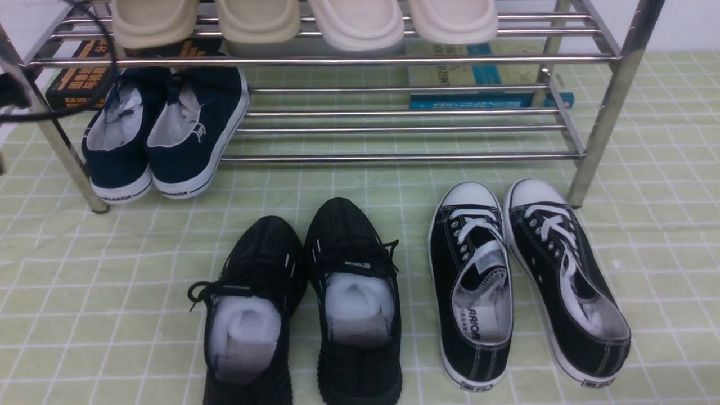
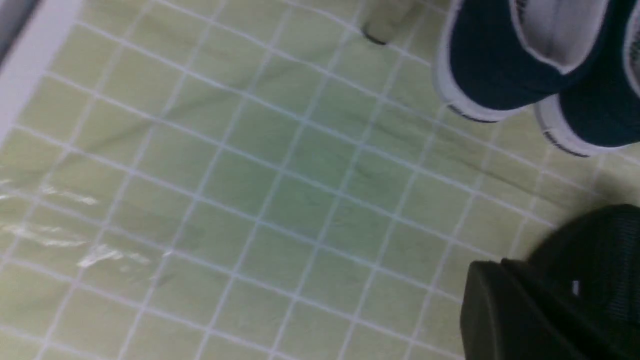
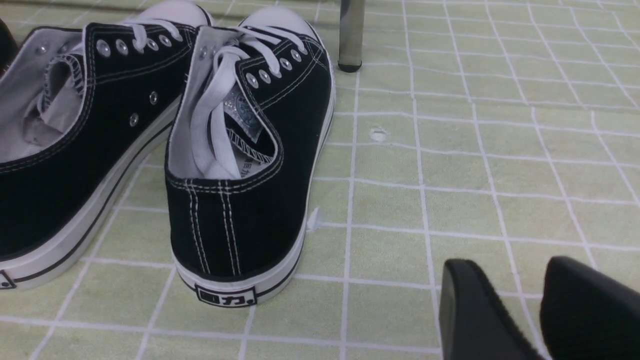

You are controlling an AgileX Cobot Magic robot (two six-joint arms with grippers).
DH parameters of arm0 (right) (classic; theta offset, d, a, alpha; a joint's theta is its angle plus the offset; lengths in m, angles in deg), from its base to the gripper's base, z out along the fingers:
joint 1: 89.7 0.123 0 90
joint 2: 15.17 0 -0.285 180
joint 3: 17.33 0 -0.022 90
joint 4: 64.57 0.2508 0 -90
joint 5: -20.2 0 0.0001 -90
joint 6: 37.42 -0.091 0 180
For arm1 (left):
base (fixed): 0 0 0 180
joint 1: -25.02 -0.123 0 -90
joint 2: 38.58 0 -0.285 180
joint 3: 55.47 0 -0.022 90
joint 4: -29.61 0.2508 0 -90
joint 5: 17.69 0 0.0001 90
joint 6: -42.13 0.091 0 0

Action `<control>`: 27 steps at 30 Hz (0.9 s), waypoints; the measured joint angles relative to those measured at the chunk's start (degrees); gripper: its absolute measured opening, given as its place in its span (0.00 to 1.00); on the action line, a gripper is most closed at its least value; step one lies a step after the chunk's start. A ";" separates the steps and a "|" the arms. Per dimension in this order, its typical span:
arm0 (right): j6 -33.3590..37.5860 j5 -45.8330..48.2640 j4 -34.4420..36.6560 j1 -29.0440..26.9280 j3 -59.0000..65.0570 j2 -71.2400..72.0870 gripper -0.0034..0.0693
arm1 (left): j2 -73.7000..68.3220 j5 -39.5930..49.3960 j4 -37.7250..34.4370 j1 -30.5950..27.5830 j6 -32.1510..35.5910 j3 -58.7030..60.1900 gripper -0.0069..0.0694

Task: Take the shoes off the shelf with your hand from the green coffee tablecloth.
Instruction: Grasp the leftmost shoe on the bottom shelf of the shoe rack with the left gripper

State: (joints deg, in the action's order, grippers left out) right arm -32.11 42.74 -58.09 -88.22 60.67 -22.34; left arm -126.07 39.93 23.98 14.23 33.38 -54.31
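Your navy shoes (image 1: 163, 129) sit at the left end of the shelf's (image 1: 394, 59) lower tier, heels jutting past its front bar (image 1: 394, 157), which probably makes them easy to reach. Your left gripper (image 2: 550, 295) hangs over the green tablecloth (image 2: 250, 200) near those heels, jaws together and empty. Your right gripper (image 3: 502, 272) has its jaws parted beside the laced sneakers (image 3: 240, 150).

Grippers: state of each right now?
Left gripper: shut, nothing seen in it.
Right gripper: open, empty.
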 joint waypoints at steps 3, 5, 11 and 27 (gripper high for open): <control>0.00 0.00 0.00 0.00 0.00 0.00 0.37 | -3.36 -4.33 -6.15 -0.20 3.75 -0.34 0.12; 0.00 0.00 0.00 0.00 0.00 0.00 0.37 | -5.30 -9.06 -8.44 -0.22 4.87 -0.34 0.17; 0.00 0.00 0.00 0.00 0.00 0.00 0.37 | -8.87 -19.26 -9.10 -0.22 6.67 -0.44 0.40; 0.00 0.00 0.00 0.00 0.00 0.00 0.37 | -19.82 -30.81 -15.65 -0.29 20.46 -0.44 0.63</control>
State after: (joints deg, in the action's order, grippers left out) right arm -32.11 42.74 -58.09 -88.22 60.67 -22.34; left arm -145.89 9.12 8.33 13.94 53.84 -54.76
